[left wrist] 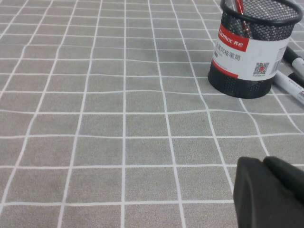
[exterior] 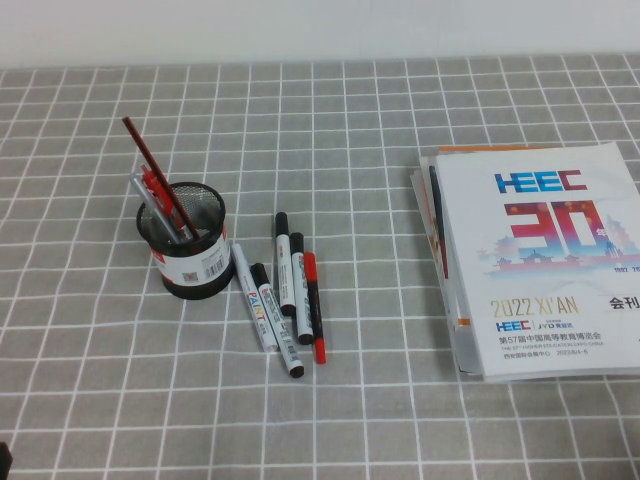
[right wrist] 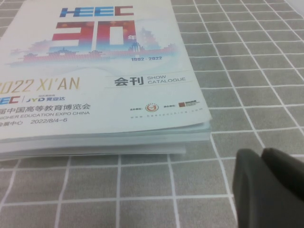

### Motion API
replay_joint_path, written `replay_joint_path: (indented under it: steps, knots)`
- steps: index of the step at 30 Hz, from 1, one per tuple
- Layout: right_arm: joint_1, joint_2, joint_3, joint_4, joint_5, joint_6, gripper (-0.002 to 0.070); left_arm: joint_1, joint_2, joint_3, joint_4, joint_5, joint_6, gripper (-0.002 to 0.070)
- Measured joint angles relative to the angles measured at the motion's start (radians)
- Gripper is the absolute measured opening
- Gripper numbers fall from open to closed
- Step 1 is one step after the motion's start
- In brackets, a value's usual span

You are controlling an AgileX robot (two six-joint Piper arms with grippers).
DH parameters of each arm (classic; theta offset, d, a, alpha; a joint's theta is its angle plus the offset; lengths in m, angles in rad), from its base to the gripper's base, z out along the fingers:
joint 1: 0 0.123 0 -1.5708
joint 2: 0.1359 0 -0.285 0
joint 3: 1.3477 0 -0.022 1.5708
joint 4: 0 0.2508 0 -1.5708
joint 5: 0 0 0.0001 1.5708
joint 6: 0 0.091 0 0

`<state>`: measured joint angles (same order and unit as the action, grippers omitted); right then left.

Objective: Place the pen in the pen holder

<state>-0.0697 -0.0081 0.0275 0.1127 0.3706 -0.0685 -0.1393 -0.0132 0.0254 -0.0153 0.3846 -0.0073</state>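
From the high view, the thin dark-red pen (exterior: 150,170) is leaning tilted inside the black mesh pen holder (exterior: 183,245) on the checked bench (exterior: 400,400), markers (exterior: 285,290) lying just beside it. In the left wrist view, the left claw (left wrist: 270,194) is hovering near the holder, fingers pressed together. In the right wrist view, the right claw (right wrist: 268,190) is sitting pressed together beside a catalogue (right wrist: 95,76)

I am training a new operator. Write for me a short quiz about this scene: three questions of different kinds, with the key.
1. True or false: the pen already stands in the pen holder.
2. Which gripper hovers beside the catalogues? A: left gripper. B: right gripper.
3. Fill in: the markers lie ____ the pen holder.
Key: 1 true. 2 B; the left gripper hovers near the pen holder. 3 beside.
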Motion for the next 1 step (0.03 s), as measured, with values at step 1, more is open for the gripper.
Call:
replay_joint_path:
  steps: [1]
  knots:
    - [0.0, 0.0, 0.0, 0.0, 0.0, 0.0, -0.0012, 0.0, 0.0, 0.0, 0.0, 0.0, 0.0, -0.0006]
